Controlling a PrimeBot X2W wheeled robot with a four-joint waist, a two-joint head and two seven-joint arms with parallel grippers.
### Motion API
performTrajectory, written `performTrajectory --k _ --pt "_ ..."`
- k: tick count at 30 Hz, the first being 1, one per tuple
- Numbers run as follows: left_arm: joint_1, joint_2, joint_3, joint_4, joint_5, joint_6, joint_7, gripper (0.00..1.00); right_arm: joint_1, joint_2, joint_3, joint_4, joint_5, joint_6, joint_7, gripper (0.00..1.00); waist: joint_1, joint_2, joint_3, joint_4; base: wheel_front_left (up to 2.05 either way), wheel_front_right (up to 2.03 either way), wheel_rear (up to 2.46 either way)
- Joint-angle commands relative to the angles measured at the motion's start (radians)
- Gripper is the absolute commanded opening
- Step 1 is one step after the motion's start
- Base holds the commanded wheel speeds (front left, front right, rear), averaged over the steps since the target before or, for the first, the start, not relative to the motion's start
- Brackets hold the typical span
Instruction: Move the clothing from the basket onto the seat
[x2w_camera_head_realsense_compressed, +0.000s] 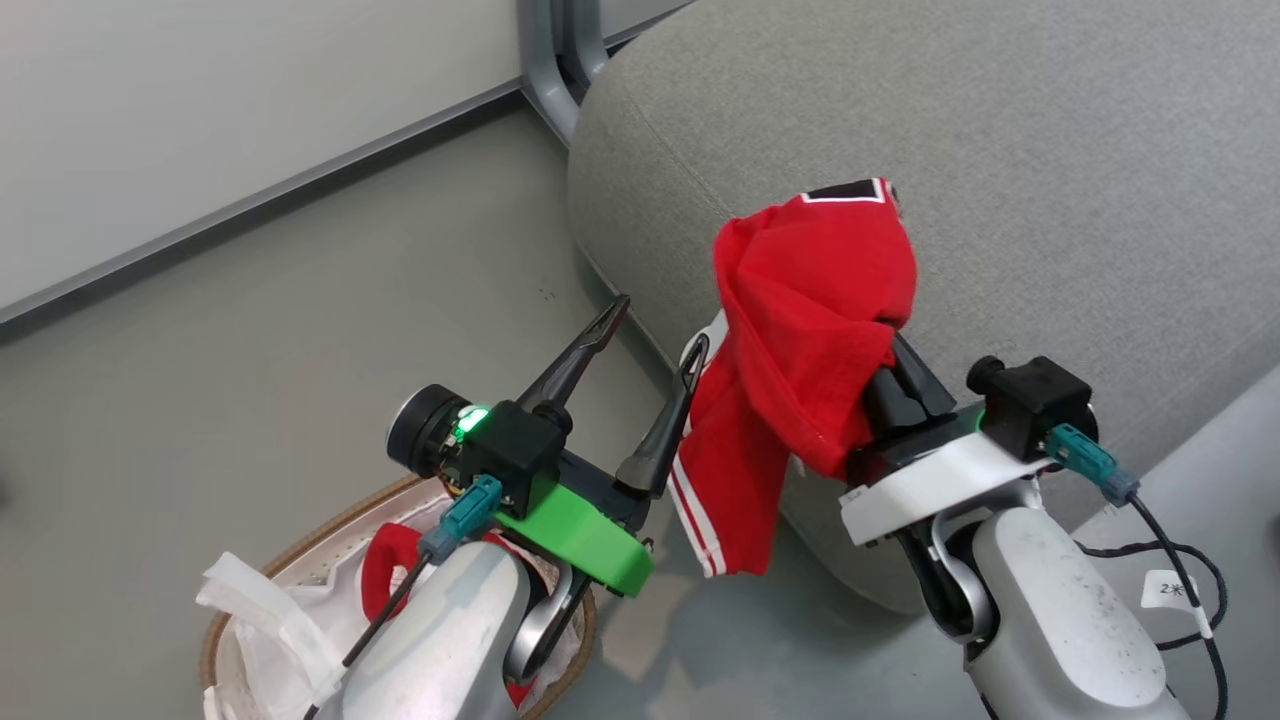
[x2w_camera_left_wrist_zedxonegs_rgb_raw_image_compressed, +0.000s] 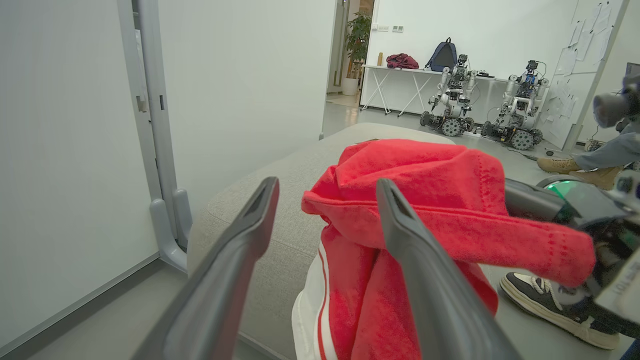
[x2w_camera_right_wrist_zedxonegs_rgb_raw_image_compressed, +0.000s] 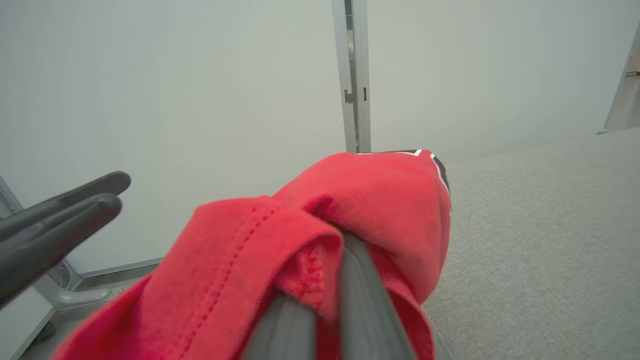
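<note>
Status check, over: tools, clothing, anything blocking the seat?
Left tool open, empty. Right tool shut on red garment, hanging at the seat edge, not set down. More red clothing in the basket. Person's shoe on floor nearby.

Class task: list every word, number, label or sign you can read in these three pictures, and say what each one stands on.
"2" followed by a star-like mark: on the white tag beside the right forearm.
Too blurred to read: dark print on the white sticker at the lower right of the left wrist view.
Too small to read: the wall papers in the far room.
No lettering can be made out on the red garment.
</note>
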Motion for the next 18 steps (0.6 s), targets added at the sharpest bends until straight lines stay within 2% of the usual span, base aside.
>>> performTrajectory --k 1,8,13,18 --pt "-0.018 0.015 -0.009 0.004 -0.013 0.002 -0.001 1.00 0.017 0.000 -0.021 -0.015 -0.011 -0.001 -0.001 0.00 0.0000 -0.0001 0.044 -0.052 0.00 0.00 0.00" --pt "-0.050 0.028 -0.051 0.013 -0.022 0.002 -0.001 1.00 0.033 -0.001 -0.113 -0.041 -0.059 -0.001 -0.001 0.00 0.0000 -0.0001 0.083 -0.058 0.00 0.00 0.00" --pt "-0.054 0.060 -0.053 0.014 -0.019 0.002 -0.001 1.00 -0.062 -0.033 -0.145 -0.001 -0.117 -0.001 -0.001 0.00 0.0000 -0.0001 0.133 -0.059 0.00 0.00 0.00" --pt "-0.042 0.103 -0.022 0.006 -0.003 0.002 -0.001 1.00 -0.225 -0.075 -0.192 0.088 -0.112 -0.001 -0.001 0.00 0.0000 -0.0001 0.200 -0.059 0.00 0.00 0.00"
